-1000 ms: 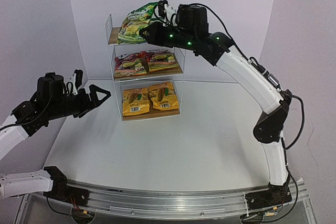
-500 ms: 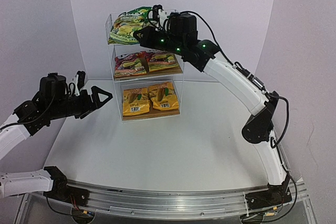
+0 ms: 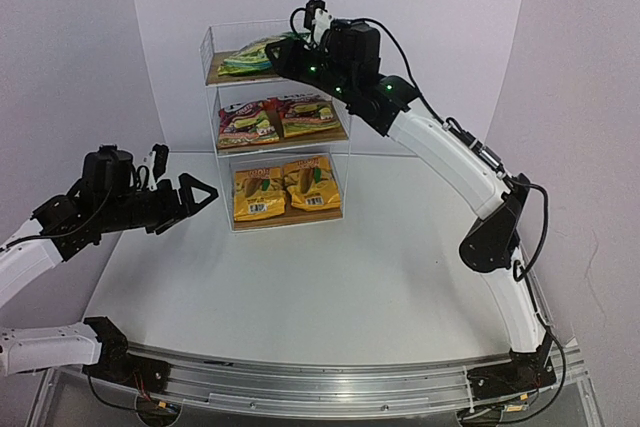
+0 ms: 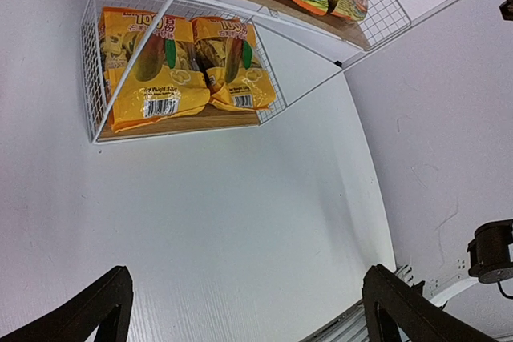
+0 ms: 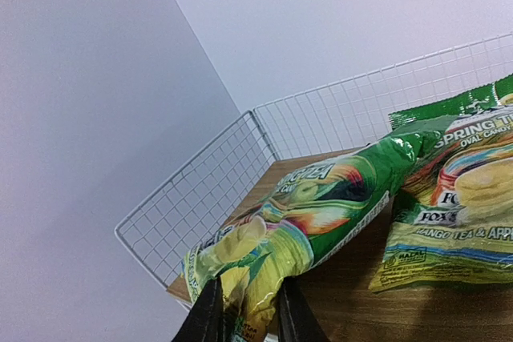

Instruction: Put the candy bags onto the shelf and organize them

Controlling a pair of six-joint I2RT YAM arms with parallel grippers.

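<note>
The white wire shelf (image 3: 345,142) stands at the back of the table. Two yellow-orange bags (image 3: 283,190) lie on its bottom board, also in the left wrist view (image 4: 184,70). Two red-magenta bags (image 3: 278,117) lie on the middle board. My right gripper (image 5: 244,314) is at the top tier (image 3: 300,47), opening around a green bag (image 5: 304,214) on the top board (image 5: 353,302). The second green bag (image 5: 457,214) lies flat on that board beside it. My left gripper (image 3: 195,195) is open and empty, left of the shelf above the table.
The white table (image 3: 330,277) lies in front of the shelf. White backdrop walls (image 3: 80,67) close in the left, back and right. A metal rail (image 3: 330,387) with the arm bases runs along the near edge. The right arm (image 3: 450,157) reaches over the table's right side.
</note>
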